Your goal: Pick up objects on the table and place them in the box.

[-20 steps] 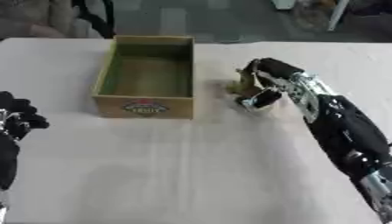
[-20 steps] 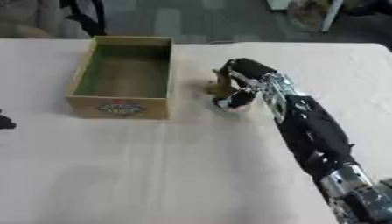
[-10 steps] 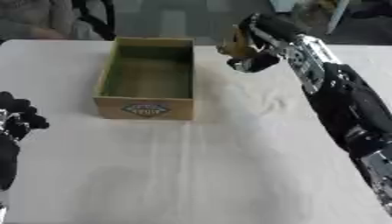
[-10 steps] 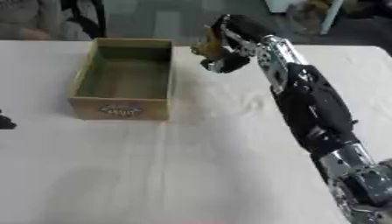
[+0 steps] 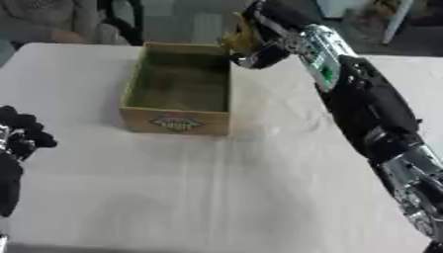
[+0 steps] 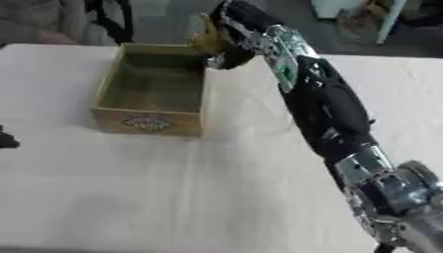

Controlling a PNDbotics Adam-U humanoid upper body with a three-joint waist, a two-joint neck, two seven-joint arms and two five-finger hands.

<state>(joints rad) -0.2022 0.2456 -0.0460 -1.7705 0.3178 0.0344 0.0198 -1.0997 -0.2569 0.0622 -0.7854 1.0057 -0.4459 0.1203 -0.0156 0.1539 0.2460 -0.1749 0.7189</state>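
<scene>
An open cardboard box [image 5: 179, 118] with a green inside stands on the white table, left of centre. My right hand [image 5: 264, 34] is raised above the box's far right corner, its fingers curled round a small tan-yellow object [image 5: 240, 35] that mostly hides behind them. The right arm stretches from the lower right up to that corner. My left hand [image 5: 17, 141] rests at the left edge of the left eye view, fingers loosely curled and holding nothing. The inside of the box looks bare.
The white table [image 5: 216, 197] spreads wide in front of and right of the box. A person sits beyond the far left corner [image 5: 52, 20], and chair legs and clutter lie past the far edge.
My right hand has lifted the tan object off the table beside the box and carried it up and left, to above the box's far right corner. The left hand has stayed put.
</scene>
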